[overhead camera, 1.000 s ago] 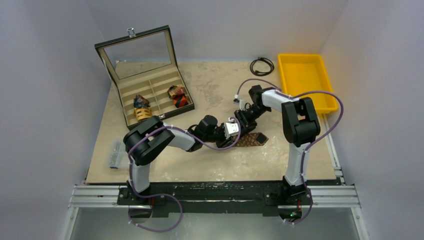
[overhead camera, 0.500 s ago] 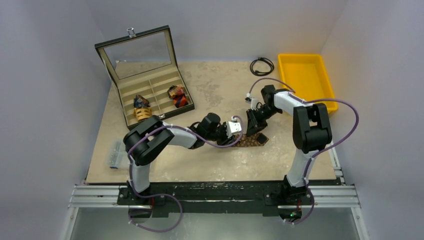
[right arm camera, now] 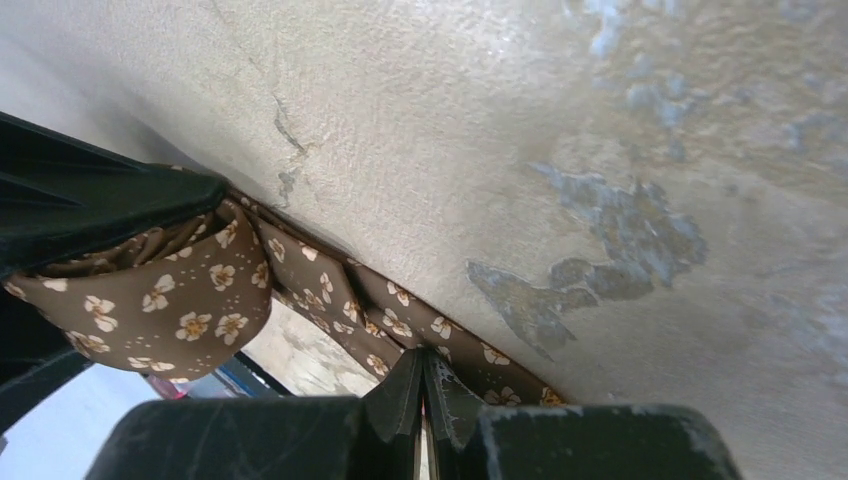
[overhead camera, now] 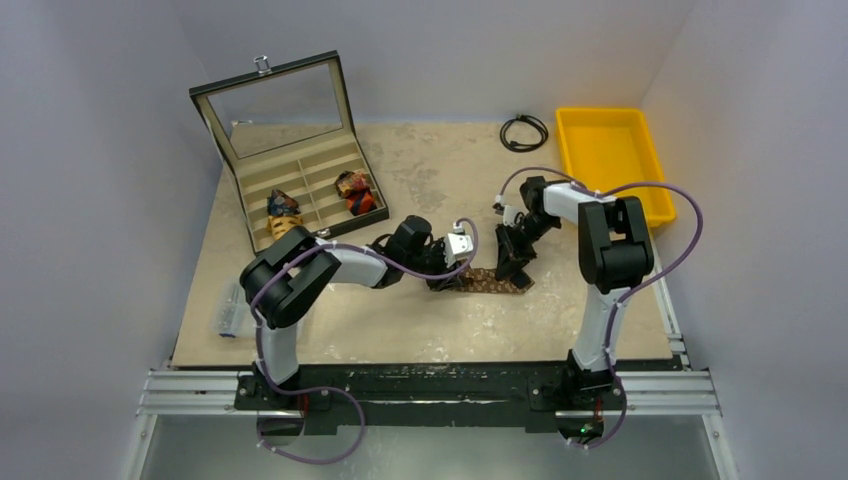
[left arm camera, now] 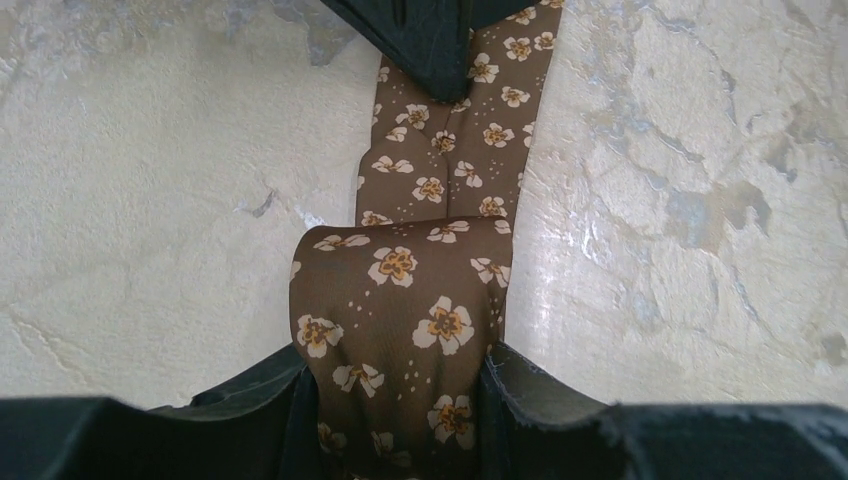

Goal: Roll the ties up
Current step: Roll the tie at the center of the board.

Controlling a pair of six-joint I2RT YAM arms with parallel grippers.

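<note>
A brown tie with small light flowers lies on the table, partly rolled. My left gripper is shut on the rolled part; in the left wrist view the roll sits between my two fingers. The flat length runs from the roll to my right gripper's fingertips. My right gripper is shut, and its tips press on the flat tie. Four rolled ties of different patterns sit in the box, two on each side.
An open glass-lidded box stands at the back left. A yellow bin is at the back right, with a black cable loop beside it. A clear plastic packet lies at the left edge.
My right gripper has moved right and nearer along the tie, down onto its flat end. My left gripper has shifted slightly left with the roll.
</note>
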